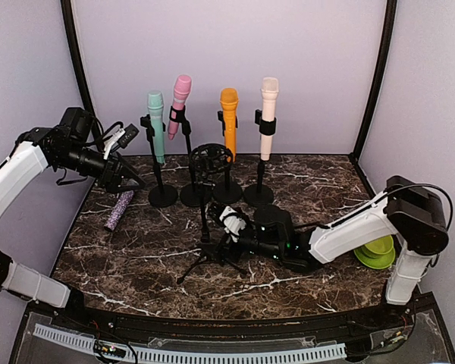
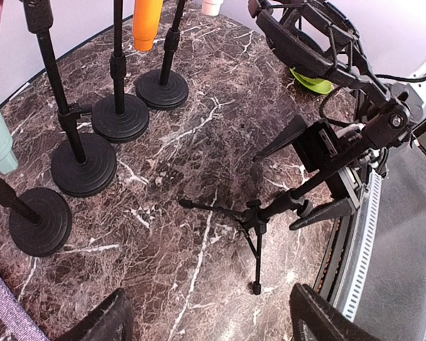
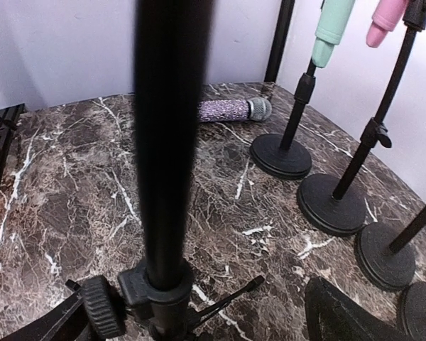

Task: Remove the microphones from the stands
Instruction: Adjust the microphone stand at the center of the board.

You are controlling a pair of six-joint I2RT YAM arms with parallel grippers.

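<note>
**Purple microphone off the stand, down on the marble**

Far left: glittery purple microphone (image 1: 120,210) lying flat on the dark veined marble table (image 1: 136,258), apart from every stand. Just beyond it, left gripper (image 1: 133,180) in the air, fingers spread wide, nothing between them. Behind, upright on round-based stands (image 1: 163,196): mint microphone (image 1: 155,114), pink microphone (image 1: 180,95), orange microphone (image 1: 228,114), cream microphone (image 1: 268,106). Centre: black tripod stand (image 1: 205,227), empty shock mount (image 1: 210,155) on top. Low at its pole, right gripper (image 1: 227,226), fingers parted wide either side, not clamping. Far right: green bowl (image 1: 378,250).
</note>
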